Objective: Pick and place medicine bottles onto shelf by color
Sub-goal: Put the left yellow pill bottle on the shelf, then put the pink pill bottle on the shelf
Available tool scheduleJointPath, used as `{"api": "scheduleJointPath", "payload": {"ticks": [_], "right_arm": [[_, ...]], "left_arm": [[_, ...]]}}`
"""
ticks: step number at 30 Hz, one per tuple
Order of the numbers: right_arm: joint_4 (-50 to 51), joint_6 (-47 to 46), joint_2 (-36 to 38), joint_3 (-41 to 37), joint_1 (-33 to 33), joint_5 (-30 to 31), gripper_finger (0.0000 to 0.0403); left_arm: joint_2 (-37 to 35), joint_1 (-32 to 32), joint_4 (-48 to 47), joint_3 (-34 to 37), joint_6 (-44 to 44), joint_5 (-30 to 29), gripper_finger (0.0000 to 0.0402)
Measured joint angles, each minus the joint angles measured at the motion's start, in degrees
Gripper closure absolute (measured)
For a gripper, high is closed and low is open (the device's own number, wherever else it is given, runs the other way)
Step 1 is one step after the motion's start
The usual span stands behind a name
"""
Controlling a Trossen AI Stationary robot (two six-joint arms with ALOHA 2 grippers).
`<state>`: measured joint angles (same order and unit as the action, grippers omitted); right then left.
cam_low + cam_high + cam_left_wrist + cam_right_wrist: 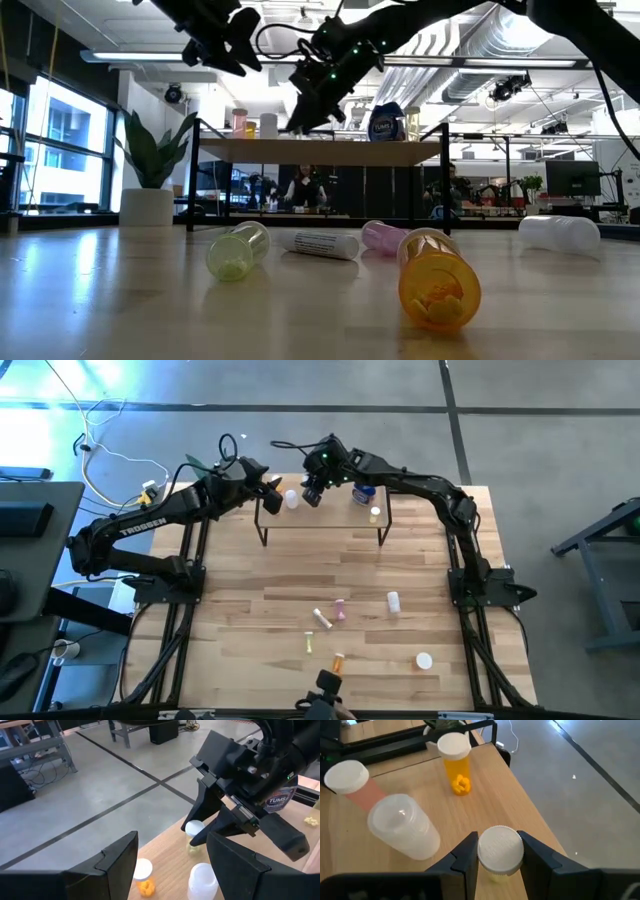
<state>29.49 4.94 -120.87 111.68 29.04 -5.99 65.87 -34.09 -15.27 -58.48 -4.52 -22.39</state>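
Observation:
The shelf [322, 520] stands at the table's far side. My right gripper [499, 851] is over its far edge, shut on a small yellow-green bottle with a white cap [193, 828]. My left gripper [170, 865] hovers open above the shelf's left end, over an orange bottle [143, 879] and a white bottle [202, 881], touching neither. A pink bottle [356, 784] and a blue bottle [365, 492] also stand on the shelf. More bottles lie on their sides on the table: white [393, 600], pink [341, 608], yellow-green [238, 250] and orange [438, 280]. My right gripper pinches the bottle's white cap [500, 840] between its two fingers, one on each side. The fingers slant down at it from above. The bottle is upright, with its yellow-green body [192, 847] below the cap. Its base looks level with the shelf board; whether it rests there I cannot tell.
A potted plant [150, 175] stands left of the shelf in the low view. A loose white cap or bottle [424, 660] lies near the table's front right. Bare tabletop lies between the shelf and the fallen bottles. People show in the room beyond.

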Motion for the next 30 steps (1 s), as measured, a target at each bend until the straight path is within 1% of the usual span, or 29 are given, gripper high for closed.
{"api": "scheduleJointPath", "payload": {"ticks": [13, 16, 21, 23, 26, 30], "right_arm": [[1.19, -1.51, 0.12, 0.02, 0.06, -0.02, 0.0298], [1.29, -1.74, 0.12, 0.02, 0.26, -0.65, 0.0281], [2.14, -1.65, 0.44, 0.02, 0.35, -0.23, 0.0232], [2.55, -1.63, 1.08, 0.02, 0.37, -0.34, 0.0218], [3.11, -1.54, 2.47, 0.02, 0.50, -0.81, 0.0208], [4.14, -2.22, 5.01, 0.02, 0.61, -1.23, 0.0207]], "left_arm": [[0.00, 0.00, -0.30, 0.00, 0.16, 0.01, 0.0174], [0.00, 0.00, -1.26, 0.00, 0.16, 0.84, 0.0174], [0.02, 0.00, -4.66, 0.00, 0.15, 2.18, 0.0174], [0.02, 0.01, -5.91, 0.00, 0.10, 2.74, 0.0174], [0.02, 0.70, -7.42, 0.00, 0.04, 2.76, 0.0174], [0.00, 2.62, -9.45, 0.02, 0.13, 2.77, 0.0174]]}}
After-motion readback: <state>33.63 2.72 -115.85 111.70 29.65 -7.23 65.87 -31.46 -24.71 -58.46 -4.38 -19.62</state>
